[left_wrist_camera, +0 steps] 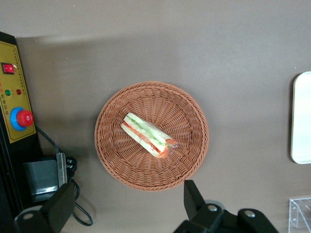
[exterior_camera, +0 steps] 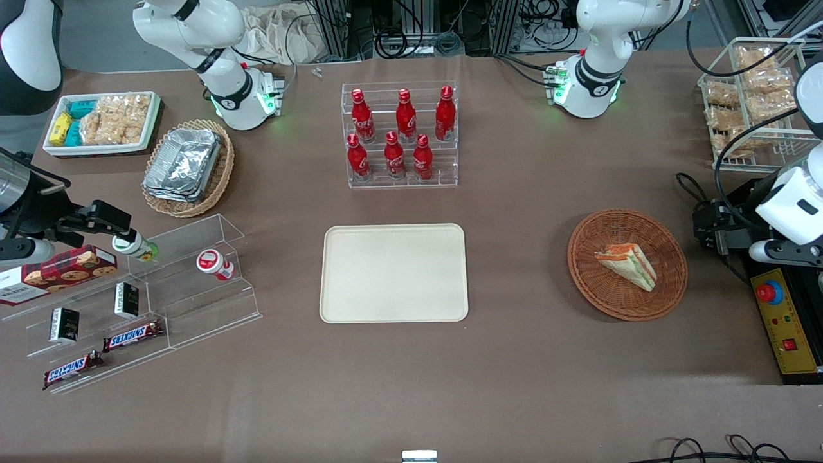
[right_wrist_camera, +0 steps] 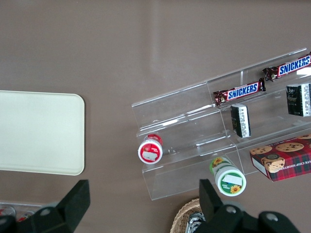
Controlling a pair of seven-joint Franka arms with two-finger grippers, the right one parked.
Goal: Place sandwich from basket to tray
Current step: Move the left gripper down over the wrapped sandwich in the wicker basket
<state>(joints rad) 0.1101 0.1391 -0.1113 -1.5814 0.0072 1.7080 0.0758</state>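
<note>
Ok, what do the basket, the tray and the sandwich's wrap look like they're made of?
The basket looks like woven wicker, reddish-brown and matte, with visible weave rings. The tray looks like smooth cream plastic with a low rim. The sandwich seems wrapped in clear film, though this is hard to confirm. The open gripper hangs beside the basket.

The small triangular wrapped sandwich (exterior_camera: 627,265) lies in the round reddish-brown wicker basket (exterior_camera: 669,283), toward the working arm's end of the table. The flat cream rectangular plastic tray (exterior_camera: 394,273) sits well apart from it at the table's middle, nearer the front camera than the clear tiered stand with 6 red bottles (exterior_camera: 399,135). The left arm's gripper (left_wrist_camera: 126,206) hangs above the table beside the basket, its 2 fingers (left_wrist_camera: 193,196) spread wide apart.
</note>
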